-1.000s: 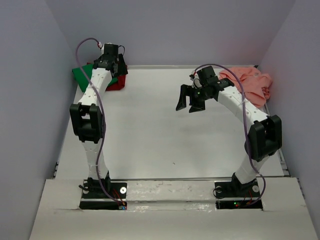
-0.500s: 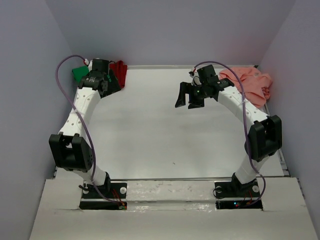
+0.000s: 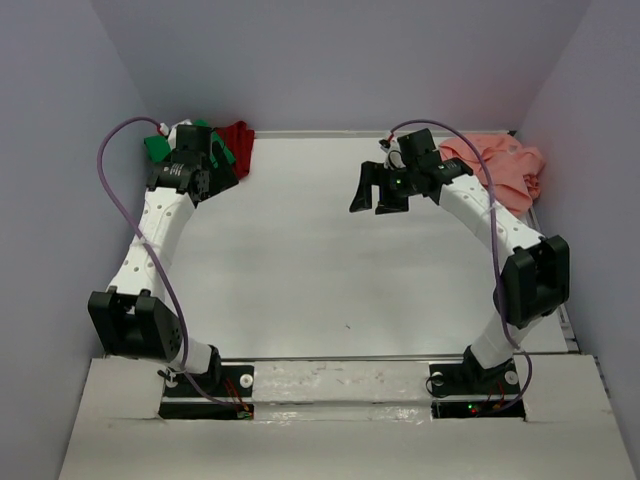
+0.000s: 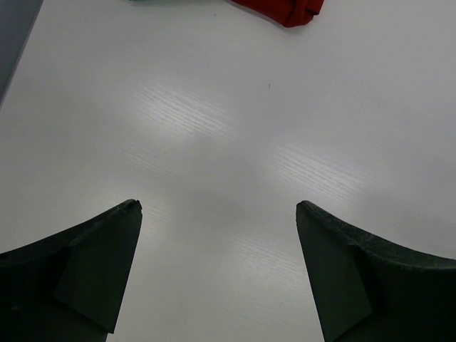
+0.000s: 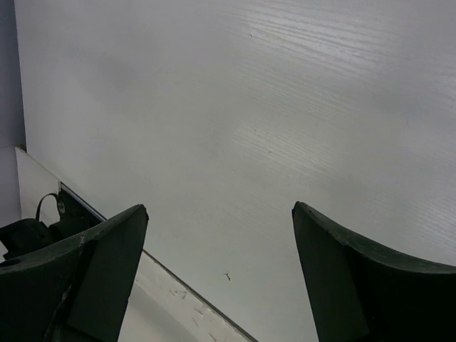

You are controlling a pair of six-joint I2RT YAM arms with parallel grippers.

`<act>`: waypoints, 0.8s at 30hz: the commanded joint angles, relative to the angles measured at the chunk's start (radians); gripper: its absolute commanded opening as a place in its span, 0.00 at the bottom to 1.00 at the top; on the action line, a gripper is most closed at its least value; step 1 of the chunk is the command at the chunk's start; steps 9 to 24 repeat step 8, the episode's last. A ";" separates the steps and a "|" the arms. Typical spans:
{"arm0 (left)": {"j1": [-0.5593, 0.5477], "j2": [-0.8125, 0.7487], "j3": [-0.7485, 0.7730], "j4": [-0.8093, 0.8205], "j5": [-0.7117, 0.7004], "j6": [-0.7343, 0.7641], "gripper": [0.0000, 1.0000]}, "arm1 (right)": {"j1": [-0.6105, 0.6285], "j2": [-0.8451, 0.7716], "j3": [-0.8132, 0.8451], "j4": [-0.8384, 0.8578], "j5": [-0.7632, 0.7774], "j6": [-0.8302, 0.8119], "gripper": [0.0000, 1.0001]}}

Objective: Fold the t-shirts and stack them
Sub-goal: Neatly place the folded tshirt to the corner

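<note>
Swung outward now, the left elbow point(image 3: 130, 320) leaves the left gripper point(image 4: 217, 206) spread beside the bright green cloth t-shirt point(image 3: 155, 147) and dark red cloth t-shirt point(image 3: 238, 140) far left, while the right gripper point(image 3: 375, 197), spread too, hovers near the crumpled salmon pink cloth t-shirt point(image 3: 505, 165).

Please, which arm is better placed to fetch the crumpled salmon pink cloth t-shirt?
Probably right: the open right gripper hovers near the salmon pink cloth t-shirt; the left gripper is across the table.

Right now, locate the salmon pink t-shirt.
Top view: the salmon pink t-shirt lies crumpled at the far right corner of the table, near the right gripper.
</note>
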 commanded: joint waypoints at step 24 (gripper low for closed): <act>-0.002 -0.038 -0.006 -0.002 -0.002 0.006 0.99 | 0.010 -0.076 -0.020 0.061 -0.016 0.001 0.88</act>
